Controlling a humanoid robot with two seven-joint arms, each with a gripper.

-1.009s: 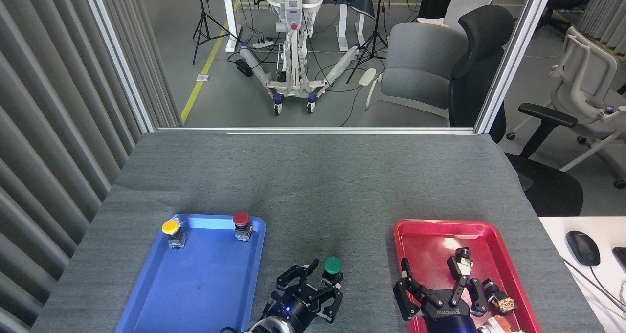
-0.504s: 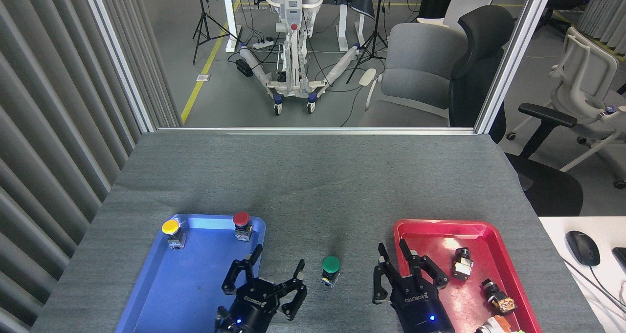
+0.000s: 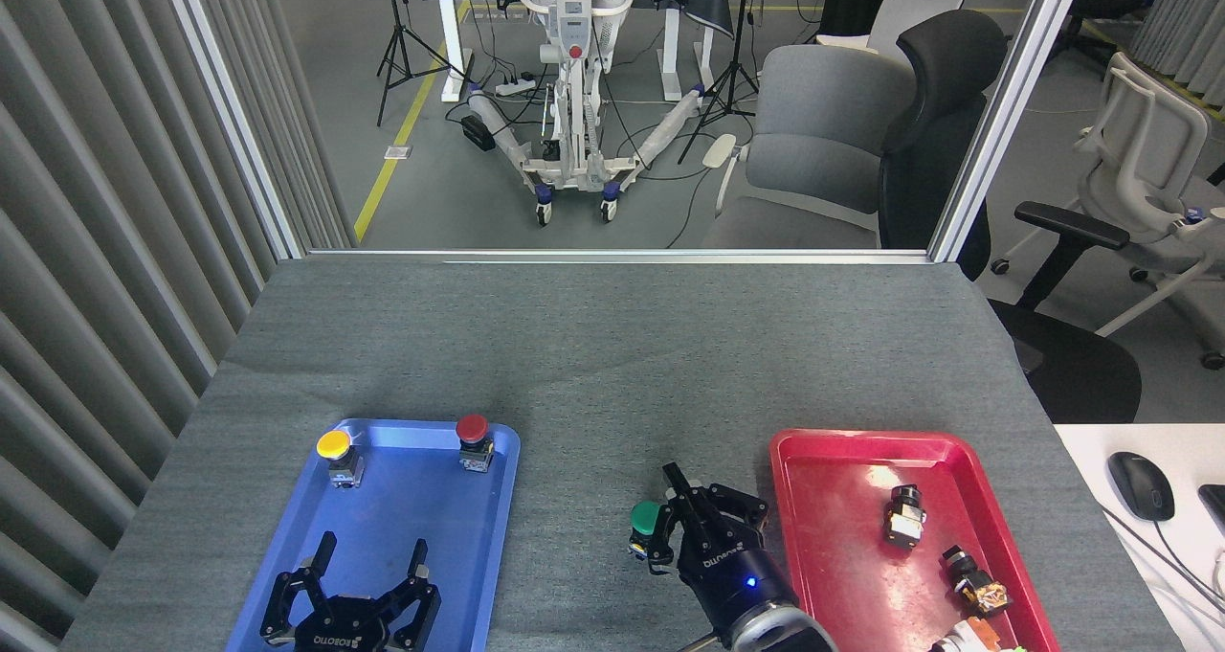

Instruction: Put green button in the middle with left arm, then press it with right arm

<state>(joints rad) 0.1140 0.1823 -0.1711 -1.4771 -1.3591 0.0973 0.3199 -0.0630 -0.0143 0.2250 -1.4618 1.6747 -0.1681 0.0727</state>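
Observation:
The green button (image 3: pixel 646 518) stands upright on the dark grey cloth of the middle (image 3: pixel 612 413), between the two trays. My right gripper (image 3: pixel 663 521) leans in from the right. Its dark fingers (image 3: pixel 673 484) are still above the button's cap and hide the cap's right edge. At this angle I cannot make out how far apart the fingers stand. My left gripper (image 3: pixel 371 558) is low over the near end of the blue tray (image 3: pixel 287 547). It is open, holds nothing, and is well to the left of the button.
A yellow-capped button (image 3: pixel 334 445) and a red-capped button (image 3: pixel 472 430) stand at the far end of the blue tray. The red tray (image 3: pixel 842 451) on the right holds several small parts (image 3: pixel 904 516). A mouse (image 3: pixel 1141 484) lies on the white desk beyond.
My left gripper rose and moved left and toward me over the blue tray. My right gripper swung left from the red tray up to the button.

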